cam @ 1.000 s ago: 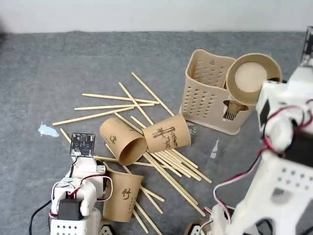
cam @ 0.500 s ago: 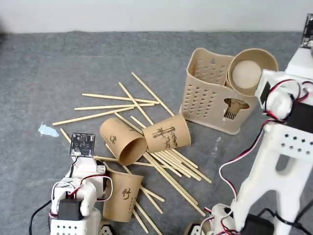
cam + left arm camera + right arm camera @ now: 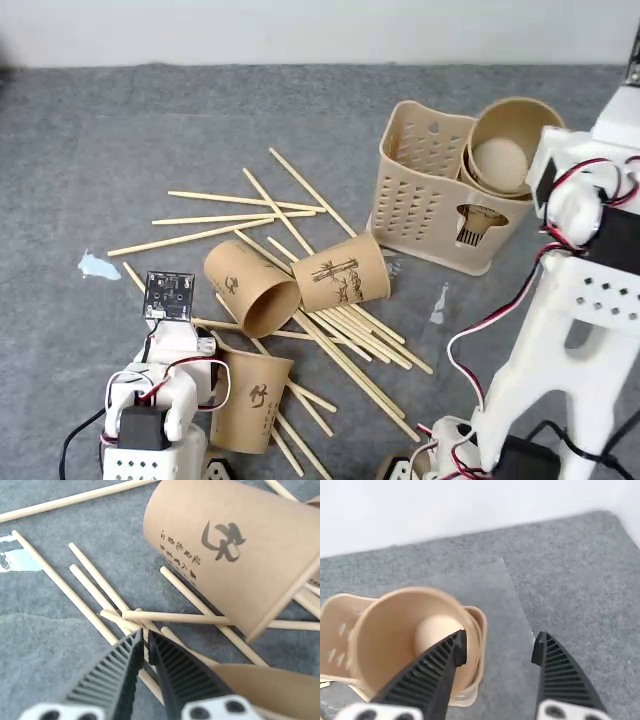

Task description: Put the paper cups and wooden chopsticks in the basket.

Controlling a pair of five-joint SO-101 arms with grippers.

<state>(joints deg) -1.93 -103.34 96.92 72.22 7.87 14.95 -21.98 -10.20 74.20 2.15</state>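
Note:
A beige slotted basket (image 3: 425,195) stands at the back right, with a paper cup (image 3: 508,148) upright in its right end, nested in another cup. My right gripper (image 3: 500,642) hangs open just above that cup (image 3: 405,635), one finger at its rim and nothing between the fingers. Three more paper cups lie on the table: two on their sides in the middle (image 3: 250,288) (image 3: 343,272) and one (image 3: 252,402) beside my left arm. Wooden chopsticks (image 3: 340,335) are scattered around them. My left gripper (image 3: 143,639) is shut and empty, low over crossed chopsticks (image 3: 165,616) next to a lying cup (image 3: 235,550).
The right arm's white body (image 3: 580,330) fills the front right corner beside the basket. A pale blue scrap (image 3: 98,266) lies at the left. Grey mat stretches bare across the back left (image 3: 130,130).
The cup on the right has gone from tilted over the basket's right end to seated inside it. The right arm has pulled back and its fingers have let go. The left arm has stayed still.

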